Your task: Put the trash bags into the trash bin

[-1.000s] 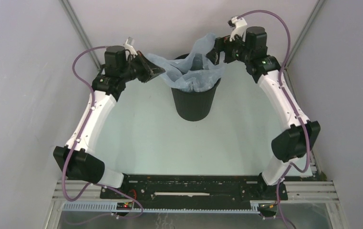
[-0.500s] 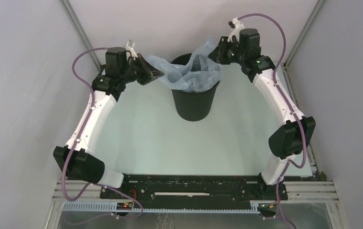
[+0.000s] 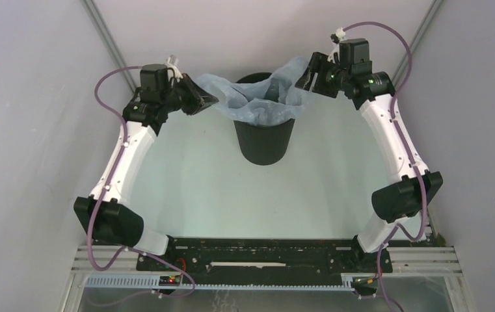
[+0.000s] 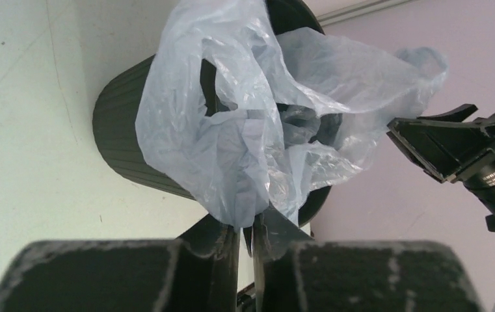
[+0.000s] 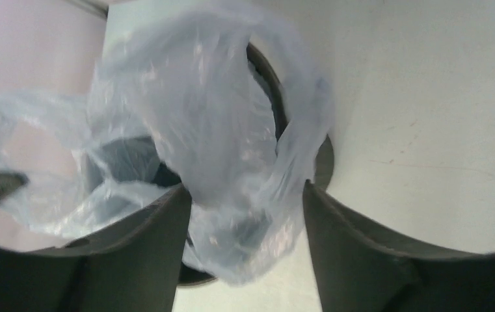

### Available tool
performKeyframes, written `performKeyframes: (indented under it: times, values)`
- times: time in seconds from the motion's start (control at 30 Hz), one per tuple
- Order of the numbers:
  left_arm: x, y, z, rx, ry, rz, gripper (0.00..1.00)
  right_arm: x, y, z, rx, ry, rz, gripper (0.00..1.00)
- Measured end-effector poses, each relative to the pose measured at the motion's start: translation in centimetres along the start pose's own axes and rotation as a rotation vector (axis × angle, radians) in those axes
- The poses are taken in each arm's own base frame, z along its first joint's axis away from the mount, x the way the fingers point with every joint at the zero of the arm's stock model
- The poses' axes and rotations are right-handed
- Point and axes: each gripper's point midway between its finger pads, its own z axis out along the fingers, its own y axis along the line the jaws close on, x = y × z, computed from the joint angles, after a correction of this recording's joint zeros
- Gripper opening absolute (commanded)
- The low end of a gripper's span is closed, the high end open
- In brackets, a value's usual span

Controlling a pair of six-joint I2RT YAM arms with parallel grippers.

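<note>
The left pincer is pinched narrow on a gathered fold of the bag. The bag spreads just ahead of it over the mouth of the bin, probably so that edge stays outside the rim while the film sinks in. The right pincer stands wide, with film hanging loose between its jaws and the bin just beyond. Its wrist view shows that gap; the top view shows both pincers flanking the bin.

Left arm and right arm extended, left fingers pinched, right fingers spread.
</note>
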Motion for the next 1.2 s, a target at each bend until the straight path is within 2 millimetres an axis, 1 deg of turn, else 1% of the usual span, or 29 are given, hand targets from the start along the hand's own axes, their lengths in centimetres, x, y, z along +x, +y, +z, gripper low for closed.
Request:
performKeyframes:
  times: [0.03,0.1,0.2,0.3,0.37,0.43,0.5,0.57,0.63,0.7,0.8,0.9,1.0,1.07,1.13,1.2]
  values:
    - [0.0,-0.2,-0.1,0.005,0.000,-0.004,0.41,-0.1,0.2,-0.5,-0.006,0.003,-0.006,0.86]
    - [0.0,-0.4,-0.3,0.012,-0.001,-0.013,0.57,0.0,0.5,-1.6,-0.021,0.012,-0.007,0.91]
    - [0.0,-0.7,-0.7,0.015,-0.007,-0.030,0.76,1.2,0.3,-3.6,-0.051,0.043,0.025,0.97]
    - [0.1,-0.9,-1.4,0.008,-0.010,-0.047,0.82,1.9,-0.5,-5.6,-0.094,0.042,0.066,0.98]
    - [0.3,-1.2,-1.8,0.007,-0.015,-0.051,0.86,2.1,-1.2,-6.4,-0.127,0.031,0.105,0.98]
    - [0.5,-1.6,-2.2,0.008,-0.023,-0.056,0.86,2.2,-1.6,-6.6,-0.161,0.021,0.158,0.97]
    - [0.9,-2.1,-2.4,0.015,-0.030,-0.074,0.86,2.3,-1.8,-5.9,-0.188,0.015,0.226,0.94]
    - [1.5,-2.1,-2.3,0.013,-0.031,-0.109,0.82,2.8,-1.7,-5.0,-0.212,0.026,0.293,0.87]
    - [1.9,-1.5,-1.9,-0.002,-0.032,-0.158,0.78,3.7,-1.7,-3.8,-0.222,0.054,0.385,0.86]
    - [1.9,-0.9,-1.3,-0.023,-0.036,-0.201,0.73,4.0,-1.6,-3.0,-0.219,0.069,0.433,0.80]
    - [1.7,-0.3,0.0,-0.040,-0.030,-0.246,0.61,4.1,-1.4,-2.1,-0.212,0.072,0.475,0.69]
    - [1.9,0.6,1.3,-0.060,-0.012,-0.271,0.51,4.2,-0.7,-2.0,-0.218,0.074,0.489,0.57]
    - [2.0,1.0,1.8,-0.072,-0.006,-0.272,0.33,4.4,-0.1,-1.9,-0.225,0.083,0.500,0.45]
    - [2.0,1.1,1.8,-0.072,-0.007,-0.263,0.25,4.5,0.0,-1.9,-0.223,0.088,0.504,0.36]
    - [2.0,1.1,1.8,-0.071,-0.006,-0.253,0.16,4.6,-0.1,-1.8,-0.217,0.085,0.507,0.19]
    - [2.0,1.3,1.8,-0.075,-0.003,-0.242,0.11,5.0,-0.4,-1.7,-0.207,0.090,0.508,0.06]
